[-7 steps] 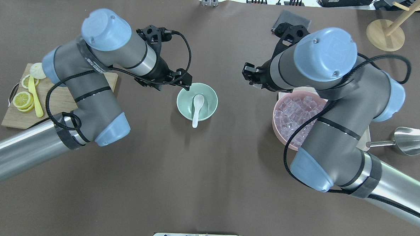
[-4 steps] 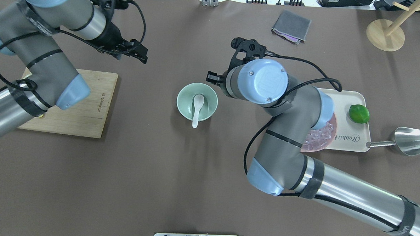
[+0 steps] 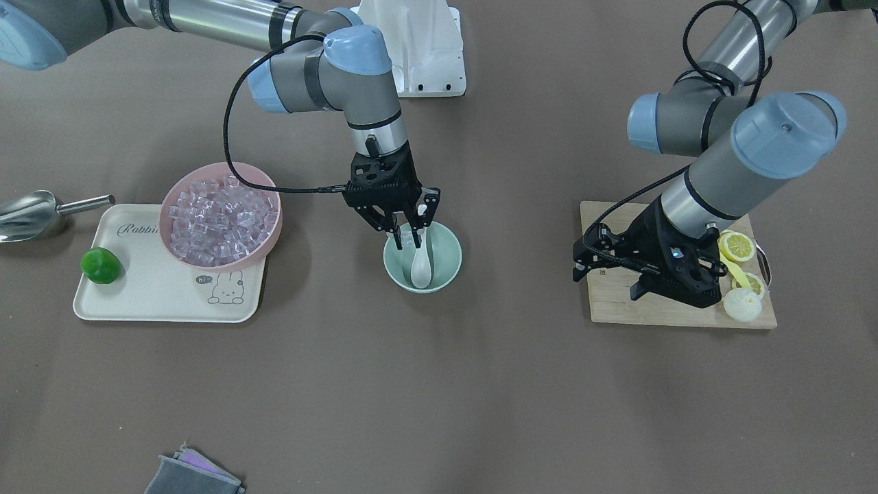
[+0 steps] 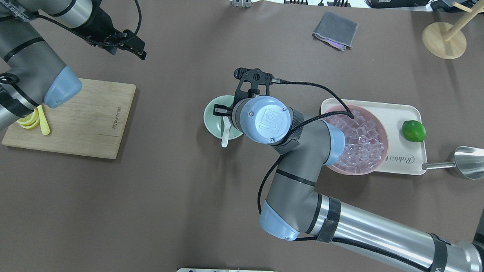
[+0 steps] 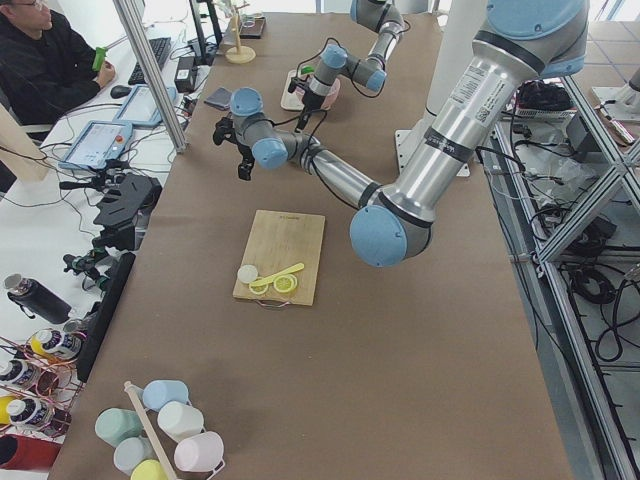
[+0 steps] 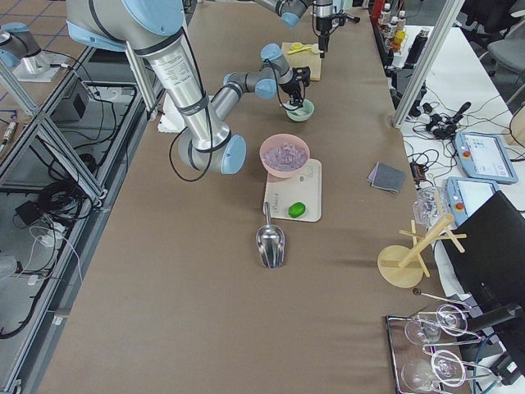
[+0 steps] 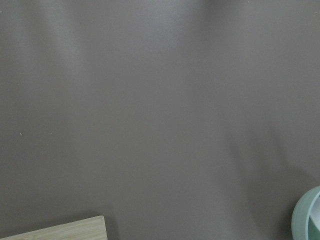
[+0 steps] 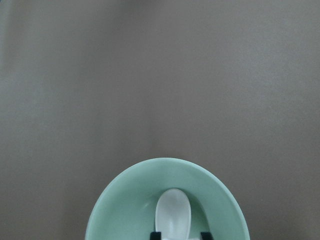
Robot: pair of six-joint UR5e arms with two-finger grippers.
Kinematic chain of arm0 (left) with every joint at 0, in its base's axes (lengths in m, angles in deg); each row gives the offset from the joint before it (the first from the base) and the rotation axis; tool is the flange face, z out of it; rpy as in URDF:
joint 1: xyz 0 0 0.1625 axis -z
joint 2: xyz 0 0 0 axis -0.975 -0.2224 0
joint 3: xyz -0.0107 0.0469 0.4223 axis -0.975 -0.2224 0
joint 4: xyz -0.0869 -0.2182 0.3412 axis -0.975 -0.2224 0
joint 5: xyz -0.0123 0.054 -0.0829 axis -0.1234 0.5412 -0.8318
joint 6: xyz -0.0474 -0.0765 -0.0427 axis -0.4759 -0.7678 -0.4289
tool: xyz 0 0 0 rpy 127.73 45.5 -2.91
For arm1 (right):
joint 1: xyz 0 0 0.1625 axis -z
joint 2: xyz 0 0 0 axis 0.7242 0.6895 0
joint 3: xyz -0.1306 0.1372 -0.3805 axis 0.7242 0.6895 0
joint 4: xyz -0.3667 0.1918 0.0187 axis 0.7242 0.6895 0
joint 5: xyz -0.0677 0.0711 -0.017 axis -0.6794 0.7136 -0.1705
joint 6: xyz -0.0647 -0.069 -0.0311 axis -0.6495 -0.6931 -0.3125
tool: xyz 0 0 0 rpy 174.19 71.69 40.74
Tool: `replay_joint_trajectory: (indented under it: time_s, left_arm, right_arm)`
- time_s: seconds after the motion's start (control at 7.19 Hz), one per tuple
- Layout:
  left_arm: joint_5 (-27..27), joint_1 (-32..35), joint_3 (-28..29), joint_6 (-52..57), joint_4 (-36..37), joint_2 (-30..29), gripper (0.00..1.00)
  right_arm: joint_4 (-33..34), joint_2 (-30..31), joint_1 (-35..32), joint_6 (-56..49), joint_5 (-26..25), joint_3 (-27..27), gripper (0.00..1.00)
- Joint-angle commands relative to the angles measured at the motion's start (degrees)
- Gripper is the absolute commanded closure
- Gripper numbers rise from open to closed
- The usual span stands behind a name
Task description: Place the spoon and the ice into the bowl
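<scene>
My right gripper hangs at a slant over the bowl, its tips dipped just inside the rim. The fingers are closed to a narrow gap and pinch a clear ice cube between them. In the right wrist view the two black fingertips sit at the frame's bottom edge, either side of the scoop. The spoon lies in the bowl directly beneath this gripper, scoop on the bottom and handle leaning on the rim. Off to the gripper's outer side, well apart, the pink bowl of loose cubes stands on the tray, with a lime on the tray and a steel scoop just past it on the surface.

My left gripper is raised, fingers spread, with nothing in it. The board is below it, and the lemon slices lie behind its wrist. Its wrist view shows mostly bare surface.
</scene>
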Motion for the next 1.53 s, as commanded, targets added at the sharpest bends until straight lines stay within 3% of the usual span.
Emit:
replay_joint_trajectory:
  time_s: [0.0,0.14,0.28,0.42,0.56,0.83,0.97,1.25,1.39]
  left_arm:
    - [0.0,1.3,-0.1,0.0,-0.8,1.8,0.01]
    - [0.4,2.0,-0.2,0.2,-1.2,2.3,0.01]
    - [0.3,2.0,-0.3,0.1,-4.3,3.7,0.01]
    - [0.7,3.8,-0.3,0.2,-4.7,4.0,0.01]
    - [2.4,5.9,-0.2,-0.1,-4.8,5.0,0.01]
    - [11.6,6.8,0.0,1.4,-8.5,10.2,0.01]
    - [11.7,7.7,0.2,6.0,-7.3,11.4,0.01]
    - [5.5,13.4,-0.7,15.1,-1.0,13.8,0.01]
    - [-0.9,18.3,-1.4,16.3,-1.3,18.7,0.01]
  right_arm:
    - [0.4,-0.1,-1.9,-1.8,3.9,-1.5,0.0]
    - [1.5,0.7,-7.5,-2.5,14.1,-2.4,0.0]
    - [7.1,3.7,-13.5,-6.8,21.7,-6.5,0.0]
    - [15.1,8.8,-21.3,-16.3,28.7,-11.7,0.0]
    - [21.7,13.5,-30.2,-28.2,35.8,-13.3,0.0]
    - [23.8,23.9,-43.9,-48.6,42.2,-13.0,0.0]
    - [23.4,30.0,-49.1,-55.4,45.7,-13.0,0.0]
    - [23.4,38.2,-57.9,-68.6,47.5,-12.2,0.0]
    - [22.9,41.9,-60.3,-71.7,50.8,-11.5,0.0]
